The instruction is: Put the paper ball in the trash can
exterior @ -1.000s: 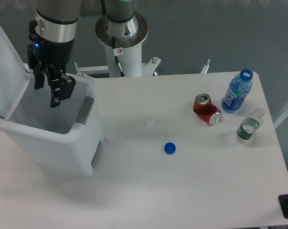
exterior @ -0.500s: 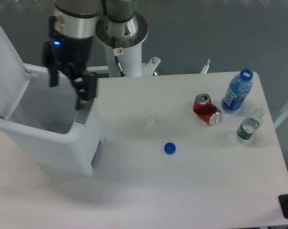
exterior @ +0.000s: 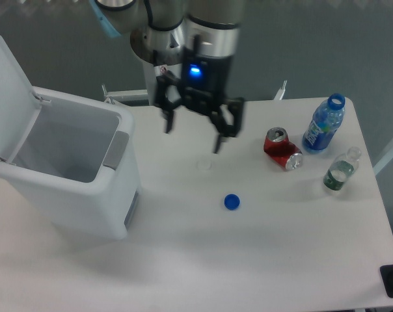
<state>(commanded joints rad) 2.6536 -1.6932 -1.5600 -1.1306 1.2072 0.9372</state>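
Note:
The paper ball (exterior: 203,165) is a small white lump, faint against the white table, near the table's middle. My gripper (exterior: 192,139) hangs open and empty high above and behind it, one finger (exterior: 167,122) to the ball's left and the other finger (exterior: 218,138) to its right. The trash can (exterior: 86,195) is a large white bin at the left with its lid (exterior: 8,97) flipped up and its inside showing. The gripper is well to the right of the bin.
A blue bottle cap (exterior: 232,202) lies in front of the ball. A crushed red can (exterior: 282,149), a blue bottle (exterior: 324,125) and a small clear bottle (exterior: 340,171) stand at the right. The arm's base (exterior: 165,49) is at the back.
The gripper has left the space over the open trash can and swung right across the table and is still moving, high above it. Its fingers stay open. Nothing on the table has moved.

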